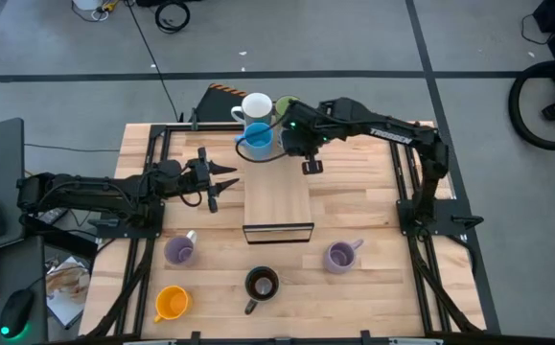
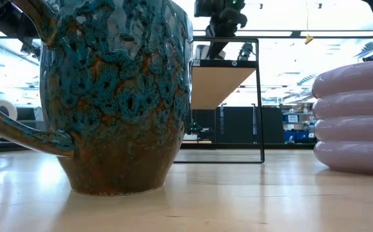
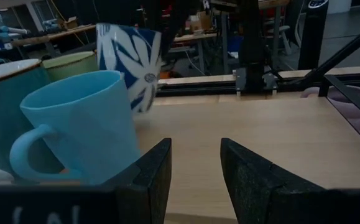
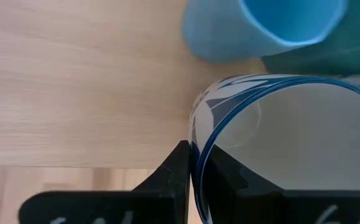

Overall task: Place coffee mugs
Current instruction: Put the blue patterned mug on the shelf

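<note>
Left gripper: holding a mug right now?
No. In the left wrist view the left gripper is open with only bare table between its fingers; the light blue mug stands apart, off to one side.

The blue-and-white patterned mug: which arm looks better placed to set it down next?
The right arm. Its tool already pinches the rim of the blue-and-white patterned ceramic mug, beside the light blue mug. The left tool is open and holds nothing.

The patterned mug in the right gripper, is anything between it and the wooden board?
Nothing visible does. The right gripper pinches the patterned mug's rim, lifted off the table. The light blue mug stands beside it, and the wooden board lies beneath.
</note>
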Controlling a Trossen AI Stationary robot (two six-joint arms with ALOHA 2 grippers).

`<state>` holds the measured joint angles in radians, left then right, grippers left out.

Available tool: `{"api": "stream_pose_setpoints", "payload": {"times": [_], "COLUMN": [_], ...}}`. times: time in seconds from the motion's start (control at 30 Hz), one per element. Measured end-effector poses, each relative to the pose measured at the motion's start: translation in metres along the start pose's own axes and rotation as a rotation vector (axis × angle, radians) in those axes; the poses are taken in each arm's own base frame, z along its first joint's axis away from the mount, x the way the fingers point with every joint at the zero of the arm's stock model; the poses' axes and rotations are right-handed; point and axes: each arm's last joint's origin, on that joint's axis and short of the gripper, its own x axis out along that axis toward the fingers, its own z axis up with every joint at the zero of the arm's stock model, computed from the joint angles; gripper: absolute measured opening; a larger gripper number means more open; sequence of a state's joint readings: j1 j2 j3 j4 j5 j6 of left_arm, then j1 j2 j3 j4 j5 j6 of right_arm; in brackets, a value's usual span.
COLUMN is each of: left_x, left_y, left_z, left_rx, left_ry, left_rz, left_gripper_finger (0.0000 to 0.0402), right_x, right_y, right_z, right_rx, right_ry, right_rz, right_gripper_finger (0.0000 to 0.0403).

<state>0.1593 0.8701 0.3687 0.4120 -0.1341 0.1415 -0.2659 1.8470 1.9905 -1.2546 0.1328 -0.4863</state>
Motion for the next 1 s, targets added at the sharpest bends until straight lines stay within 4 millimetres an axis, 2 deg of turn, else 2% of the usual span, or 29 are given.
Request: {"api": "stream_pose_setpoints", "payload": {"times": [0.13, 0.37, 1.0], "left_x": [0.0, 0.0, 0.0], "left_y": [0.0, 0.0, 0.0], "left_z": [0.0, 0.0, 0.0], "left_rx": [-0.001, -0.001, -0.001], "left_ry": [0.0, -0.001, -0.001], "left_rz": [0.0, 0.0, 0.0], "left_gripper_finger": [0.0144, 0.0144, 0.0144], "right_x": [0.013, 0.014, 0.013], "right_y": [-0.004, -0.008, -0.011], "right_z": [0.0, 0.0, 0.005], "right_rx": [-0.004, 0.006, 0.047], "right_ry": [0.027, 0.01, -0.008], "right_rz": [0.025, 0.027, -0.075], "right_gripper_finger": [0.0038, 0.0044, 0.0148]}}
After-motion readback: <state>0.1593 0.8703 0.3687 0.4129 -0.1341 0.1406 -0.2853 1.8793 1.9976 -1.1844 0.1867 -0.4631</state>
